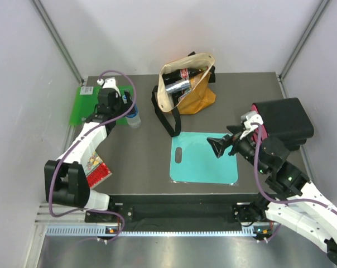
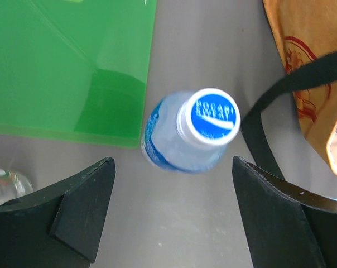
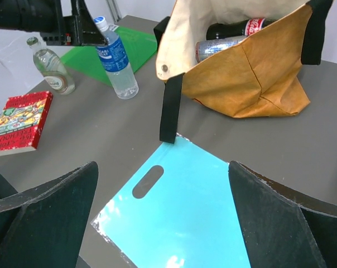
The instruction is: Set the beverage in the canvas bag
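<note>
Blue-capped plastic bottle [image 2: 205,120] is standing upright on the bench [image 1: 135,167], long axis vertical and cap pointing up, left of the yellow canvas bag [image 1: 196,92] and just beside its black strap [image 2: 258,134]. Left claw [image 2: 171,190] is hovering above it, spread wide and touching nothing, so the grasp seems to be starting. Next it needs lowering and closing on the body. Right claw [image 3: 163,218] is hanging wide and empty over the teal sheet [image 1: 205,159].

We see bright, even light and soft shadows on the surface [image 1: 140,162]. The teal sheet [image 3: 185,229] glares white beneath the right pincer [image 3: 163,187]; the bottle [image 2: 185,137] blurs under the left pincer [image 2: 171,173].
</note>
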### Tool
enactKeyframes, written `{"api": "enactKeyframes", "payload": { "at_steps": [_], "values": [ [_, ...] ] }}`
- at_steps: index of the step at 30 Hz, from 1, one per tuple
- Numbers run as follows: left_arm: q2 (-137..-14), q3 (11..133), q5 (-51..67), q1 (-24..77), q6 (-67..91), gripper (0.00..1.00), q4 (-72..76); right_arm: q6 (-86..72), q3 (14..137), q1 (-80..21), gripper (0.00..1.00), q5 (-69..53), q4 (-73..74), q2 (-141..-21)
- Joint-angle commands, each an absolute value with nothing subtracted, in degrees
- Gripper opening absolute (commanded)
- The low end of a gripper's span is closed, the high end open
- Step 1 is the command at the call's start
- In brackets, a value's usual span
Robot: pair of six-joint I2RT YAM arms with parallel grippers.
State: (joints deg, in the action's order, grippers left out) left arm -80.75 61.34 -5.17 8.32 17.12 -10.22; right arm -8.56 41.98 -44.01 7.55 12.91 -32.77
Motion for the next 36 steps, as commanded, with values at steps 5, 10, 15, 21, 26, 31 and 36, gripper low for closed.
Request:
{"api": "enactKeyframes", "payload": {
  "at_steps": [5,10,15,21,26,31,36],
  "values": [
    [-86.65,66.09,-5.27,8.79,14.86,0.86,-0.79,-7.12,41.66,-44.12,1.0,8.52,9.14,-32.87],
    [-89.65,66.53,-5.27,9.32,14.24,0.75,-0.44,-6.86,42.1,-44.12,1.0,8.44,9.4,-33.49],
    [-88.51,64.78,-6.06,9.93,14.24,0.51,-0.44,-6.68,42.01,-44.12,1.0,8.7,9.49,-33.58],
    [-84.04,64.69,-10.89,10.37,16.17,0.01,-4.73,-6.85,41.92,-44.12,1.0,8.44,9.49,-33.49],
    [-79.99,66.35,-12.04,10.37,16.61,0.0,-8.35,-6.86,41.75,-44.21,1.0,8.44,9.41,-33.05],
    [-77.0,67.76,-11.08,10.37,17.23,0.0,-10.72,-6.94,41.48,-44.12,1.0,8.35,9.4,-32.96],
    [-73.22,67.85,-9.06,10.37,18.98,0.0,-13.18,-7.29,41.13,-44.12,1.0,8.44,8.97,-32.61]
  ]
}}
